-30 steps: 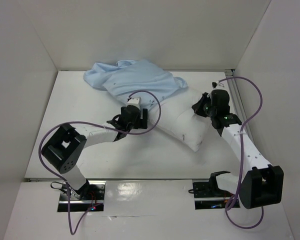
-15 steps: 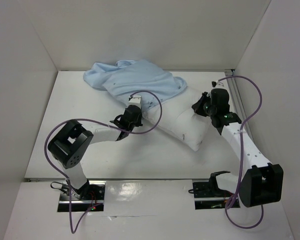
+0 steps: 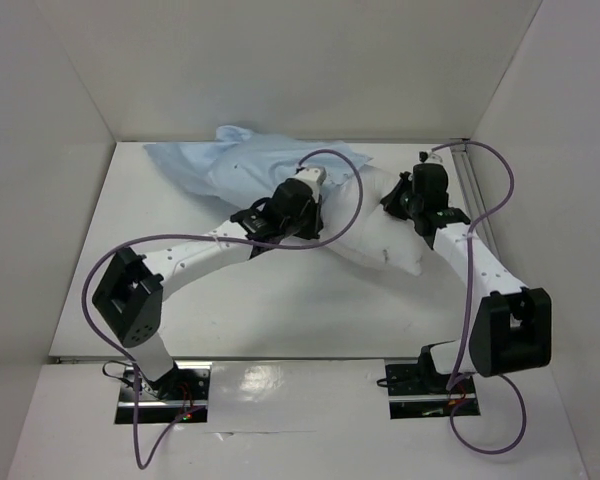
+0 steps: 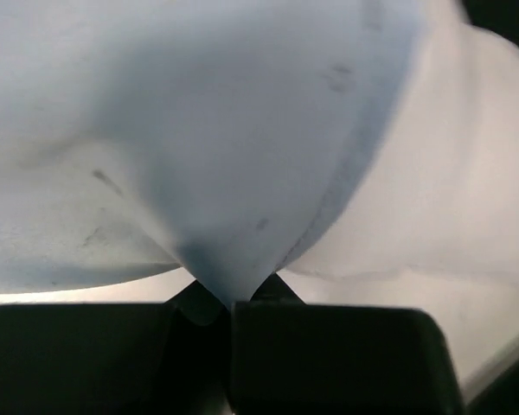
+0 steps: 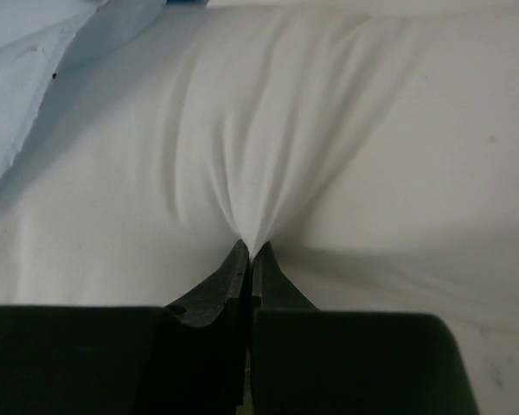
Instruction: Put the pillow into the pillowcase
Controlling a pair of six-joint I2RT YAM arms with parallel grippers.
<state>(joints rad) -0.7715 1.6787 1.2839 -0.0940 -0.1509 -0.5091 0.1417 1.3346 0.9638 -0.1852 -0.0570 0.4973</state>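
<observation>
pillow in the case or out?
Mostly out: the pillow lies largely bare; the pillowcase covers its left end, sleeved or just draped cannot tell.

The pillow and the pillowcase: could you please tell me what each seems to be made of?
The pillowcase looks like thin, matte light-blue cloth, possibly cotton: it drapes and puckers to a point where pinched. The pillow looks like matte white fabric over soft filling: it gathers in plump folds.
</observation>
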